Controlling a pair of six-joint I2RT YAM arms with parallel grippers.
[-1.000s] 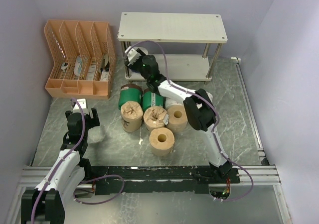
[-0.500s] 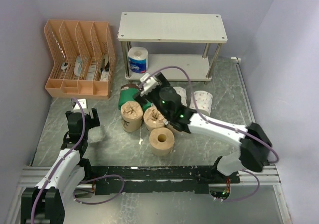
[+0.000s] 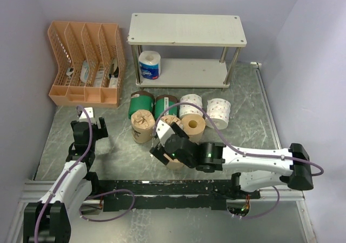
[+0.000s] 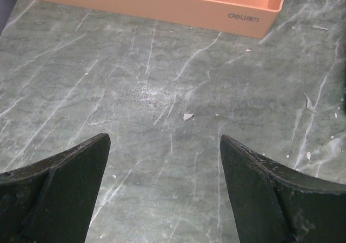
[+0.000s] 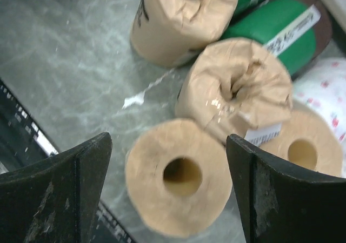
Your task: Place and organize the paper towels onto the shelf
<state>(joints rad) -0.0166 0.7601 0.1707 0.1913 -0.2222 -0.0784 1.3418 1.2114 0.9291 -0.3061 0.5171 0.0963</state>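
Observation:
The shelf stands at the back; a blue-and-white roll stands on its lower board. On the table lie two green rolls, two white patterned rolls, two brown-wrapped rolls and two tan rolls. My right gripper is open and empty, hovering over the nearer tan roll, which shows between its fingers. A brown-wrapped roll and a green roll lie just beyond. My left gripper is open and empty over bare table.
An orange slotted file organizer stands at the back left; its base edge shows ahead of the left gripper. A black rail runs along the near edge. Walls close in left, right and back.
The right arm has pulled back from the shelf, leaving the blue-and-white roll on the lower board, and has swung over the near tan roll. The left arm has not moved.

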